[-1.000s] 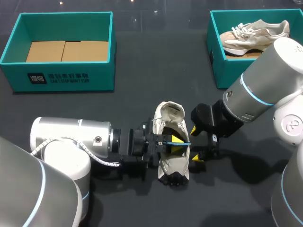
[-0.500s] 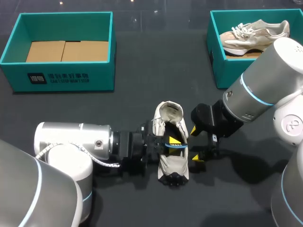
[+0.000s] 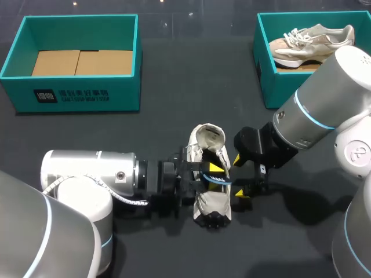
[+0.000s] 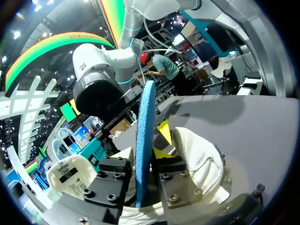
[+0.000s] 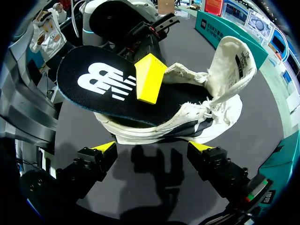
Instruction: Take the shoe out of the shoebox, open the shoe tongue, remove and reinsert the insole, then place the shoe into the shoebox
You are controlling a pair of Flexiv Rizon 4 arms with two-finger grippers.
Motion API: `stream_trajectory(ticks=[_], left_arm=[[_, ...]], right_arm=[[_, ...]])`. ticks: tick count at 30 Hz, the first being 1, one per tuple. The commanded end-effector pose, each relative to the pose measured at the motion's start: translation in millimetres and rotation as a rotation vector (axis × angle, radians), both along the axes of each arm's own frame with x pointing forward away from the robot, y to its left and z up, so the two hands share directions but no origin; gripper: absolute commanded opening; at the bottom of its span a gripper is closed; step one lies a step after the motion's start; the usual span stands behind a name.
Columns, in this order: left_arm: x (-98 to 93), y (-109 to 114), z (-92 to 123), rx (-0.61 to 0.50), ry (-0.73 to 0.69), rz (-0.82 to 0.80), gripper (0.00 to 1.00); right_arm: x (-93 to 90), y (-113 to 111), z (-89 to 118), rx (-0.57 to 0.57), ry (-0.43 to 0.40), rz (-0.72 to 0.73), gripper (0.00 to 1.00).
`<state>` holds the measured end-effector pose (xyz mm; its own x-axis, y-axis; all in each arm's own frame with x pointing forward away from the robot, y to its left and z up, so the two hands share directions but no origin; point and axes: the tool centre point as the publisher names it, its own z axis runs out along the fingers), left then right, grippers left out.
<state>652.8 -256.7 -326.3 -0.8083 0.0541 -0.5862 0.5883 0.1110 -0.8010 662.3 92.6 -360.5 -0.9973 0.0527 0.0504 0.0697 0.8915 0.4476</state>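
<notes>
Black flat insole (image 5: 108, 89), blue-edged, in left tool (image 3: 211, 175)

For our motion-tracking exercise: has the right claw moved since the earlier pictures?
No. Judged against the right shoebox in the head view, the right claw keeps its spot, open beside the shoe.
</notes>
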Motion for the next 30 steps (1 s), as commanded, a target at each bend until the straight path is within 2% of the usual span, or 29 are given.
stream_trajectory(ticks=[1, 7, 8, 10, 19, 30], left_arm=[[-3.2, 7, 9, 0.003, -0.002, -0.006, 0.24], [-8.6, 3, 17, 0.014, -0.01, -0.027, 0.24], [-9.8, 2, 18, 0.012, -0.013, -0.032, 0.2], [-12.0, -1, 17, 0.011, -0.02, -0.042, 0.0], [-4.9, -2, -4, 0.009, -0.089, -0.043, 0.0], [2.3, 1, -17, 0.033, -0.148, -0.019, 0.0]], right_arm=[[-1.1, 1, -1, -0.001, -0.002, -0.002, 1.0], [-1.1, 1, -1, -0.001, -0.002, -0.002, 1.0], [-1.1, 1, -1, -0.001, -0.002, -0.002, 1.0], [-1.1, 1, -1, -0.001, -0.002, -0.002, 1.0], [-1.1, 1, -1, -0.001, -0.002, -0.002, 1.0], [-1.1, 1, -1, -0.001, -0.002, -0.002, 1.0]])
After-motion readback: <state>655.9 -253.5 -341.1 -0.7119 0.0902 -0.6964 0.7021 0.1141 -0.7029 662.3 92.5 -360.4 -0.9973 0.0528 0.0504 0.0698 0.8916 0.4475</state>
